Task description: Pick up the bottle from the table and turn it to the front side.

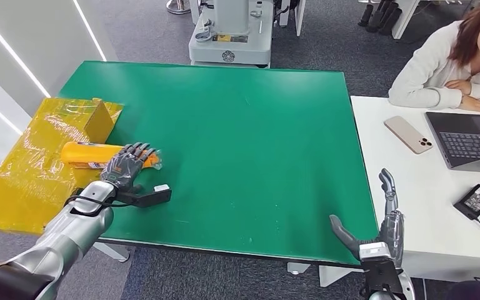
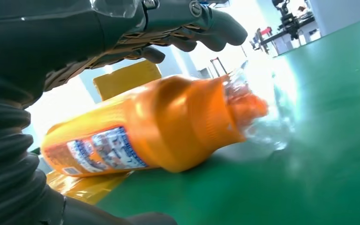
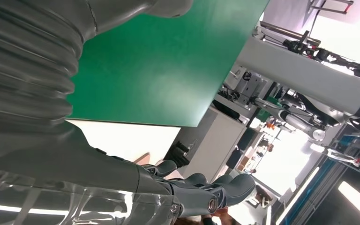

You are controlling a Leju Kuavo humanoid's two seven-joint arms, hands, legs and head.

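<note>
Orange and lying on its side, the bottle rests at the left edge of the green table, its base overlapping the yellow box and its clear-capped neck pointing toward the table's middle. Your left hand hovers over the neck end, fingers arched above the bottle with a visible gap in the left wrist view (no grip yet, by the look of it). Your right hand hangs spread and empty off the table's near right corner.

For a clean pickup, you would likely do better to shift the left hand back from the cap toward the wider orange body, where the label sits, then lower it until the thumb and fingers bracket the barrel before closing. The neck is narrow and the cap looks slick, so a grasp there may let the bottle roll or swing. Close firmly, lift clear of the yellow box, and only then rotate. A person sits at the white desk beside a laptop and phone, well apart from the work.
</note>
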